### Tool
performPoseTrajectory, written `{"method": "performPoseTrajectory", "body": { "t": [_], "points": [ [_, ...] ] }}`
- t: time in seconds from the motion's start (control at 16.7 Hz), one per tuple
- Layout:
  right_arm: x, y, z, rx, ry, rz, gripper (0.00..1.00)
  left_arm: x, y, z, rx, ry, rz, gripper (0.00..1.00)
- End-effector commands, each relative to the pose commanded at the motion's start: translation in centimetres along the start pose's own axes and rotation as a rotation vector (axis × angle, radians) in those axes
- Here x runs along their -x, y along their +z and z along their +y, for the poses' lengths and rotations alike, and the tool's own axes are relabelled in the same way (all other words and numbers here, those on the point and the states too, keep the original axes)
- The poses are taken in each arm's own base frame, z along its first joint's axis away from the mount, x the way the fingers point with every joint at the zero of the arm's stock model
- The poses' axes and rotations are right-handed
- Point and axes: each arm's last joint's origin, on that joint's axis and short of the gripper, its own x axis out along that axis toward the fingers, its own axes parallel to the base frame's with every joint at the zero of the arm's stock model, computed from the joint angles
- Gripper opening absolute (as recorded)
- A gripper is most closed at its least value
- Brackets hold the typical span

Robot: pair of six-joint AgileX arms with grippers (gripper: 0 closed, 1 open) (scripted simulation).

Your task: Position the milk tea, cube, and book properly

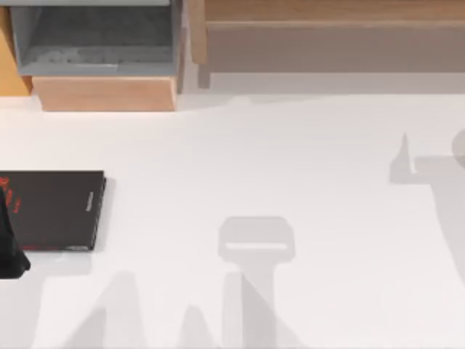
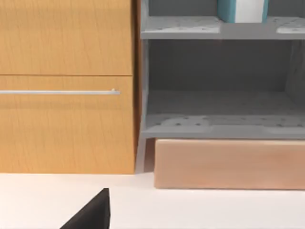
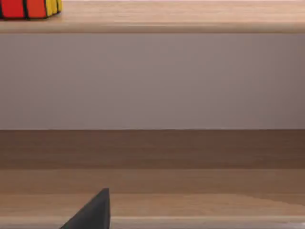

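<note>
Milk tea upright on grey shelf (image 2: 181,27). Cube (image 3: 29,8) on wooden shelf (image 3: 167,21). Both look placed; book not yet placed. Black book (image 1: 54,209) lies on tabletop (image 1: 290,160), left side. Fingers' state: cannot tell.

red marks on black book (image 1: 52,209) cover, illegible, no readable text

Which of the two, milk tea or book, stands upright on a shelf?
The light-blue milk tea carton, standing on the grey shelf. The black book lies flat on the white table.
</note>
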Motion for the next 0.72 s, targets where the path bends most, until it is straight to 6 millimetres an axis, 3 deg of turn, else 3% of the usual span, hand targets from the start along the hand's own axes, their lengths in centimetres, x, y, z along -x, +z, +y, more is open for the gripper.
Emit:
{"method": "performPoseTrajectory", "body": {
  "t": [0.18, 0.42, 0.6, 0.72],
  "points": [
    [3.8, -6.1, -1.4, -0.001, 0.002, 0.001, 1.0, 0.0, 0.0, 0.0, 0.0, 0.0, 0.0, 1.0],
    [5.9, -13.0, -2.2, -0.002, 0.01, 0.0, 1.0, 0.0, 0.0, 0.0, 0.0, 0.0, 0.0, 1.0],
    [6.1, -16.1, -2.4, -0.001, 0.016, 0.003, 1.0, 0.0, 0.0, 0.0, 0.0, 0.0, 0.0, 1.0],
    [6.1, -16.7, -2.4, -0.001, 0.017, 0.004, 1.0, 0.0, 0.0, 0.0, 0.0, 0.0, 0.0, 1.0]
  ]
}}
